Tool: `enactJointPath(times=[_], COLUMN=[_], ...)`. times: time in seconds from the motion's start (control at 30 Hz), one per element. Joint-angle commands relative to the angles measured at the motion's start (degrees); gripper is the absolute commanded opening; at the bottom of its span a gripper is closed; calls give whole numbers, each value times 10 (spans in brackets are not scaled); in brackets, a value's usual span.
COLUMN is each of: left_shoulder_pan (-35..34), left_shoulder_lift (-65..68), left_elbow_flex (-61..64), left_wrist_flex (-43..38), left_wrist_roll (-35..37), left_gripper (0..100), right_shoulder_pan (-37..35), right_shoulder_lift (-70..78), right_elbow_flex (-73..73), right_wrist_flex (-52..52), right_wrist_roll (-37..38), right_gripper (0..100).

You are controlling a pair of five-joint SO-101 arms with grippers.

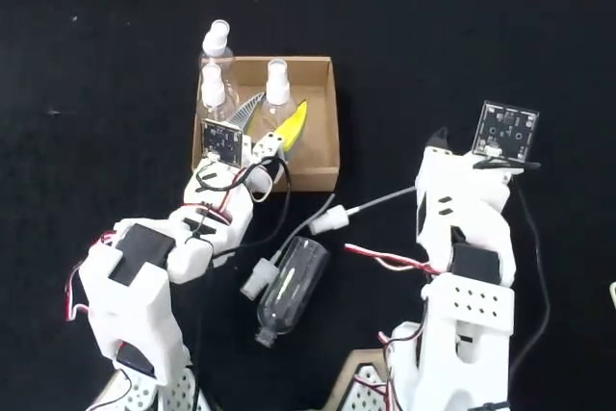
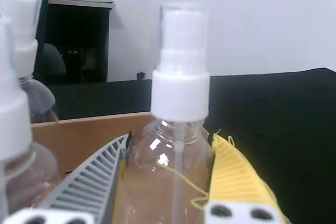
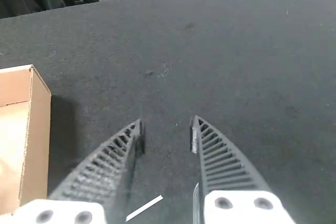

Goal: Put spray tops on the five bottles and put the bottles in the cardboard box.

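Left gripper (image 2: 170, 145) clamped around a capped bottle (image 2: 164, 174) standing inside the cardboard box (image 1: 334, 113), while the right gripper (image 3: 166, 124) hangs with its fingers apart over the table, well to the right of the box. An uncapped bottle (image 1: 289, 288) lies outside the box. Light, thin, slippery plastic by the look of it, so grip gently at mid-body

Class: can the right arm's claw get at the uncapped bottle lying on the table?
Probably yes. The right claw is open, the uncapped clear plastic bottle lies exposed on the black table between the arms, and the left claw is away, gripping a capped clear bottle in the cardboard box.
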Motion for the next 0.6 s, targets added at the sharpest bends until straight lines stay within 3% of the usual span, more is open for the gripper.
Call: enactJointPath(times=[0.0, 0.33, 0.47, 0.57], left_shoulder_pan=[-3, -3, -3, -4], left_shoulder_lift=[-3, -3, -3, -3], left_elbow_flex=[-8, -8, -7, -7], left_wrist_flex=[0, 3, 3, 3], left_wrist_roll=[2, 2, 5, 5], left_gripper=[30, 37, 142, 152], right_shoulder_pan=[6, 6, 6, 6], right_shoulder_lift=[-3, -3, -3, -3], right_elbow_flex=[-27, -27, -27, -27], right_wrist_flex=[-12, -12, -12, -12], right_wrist_roll=[-4, -4, -4, -4], right_gripper=[138, 138, 138, 138])
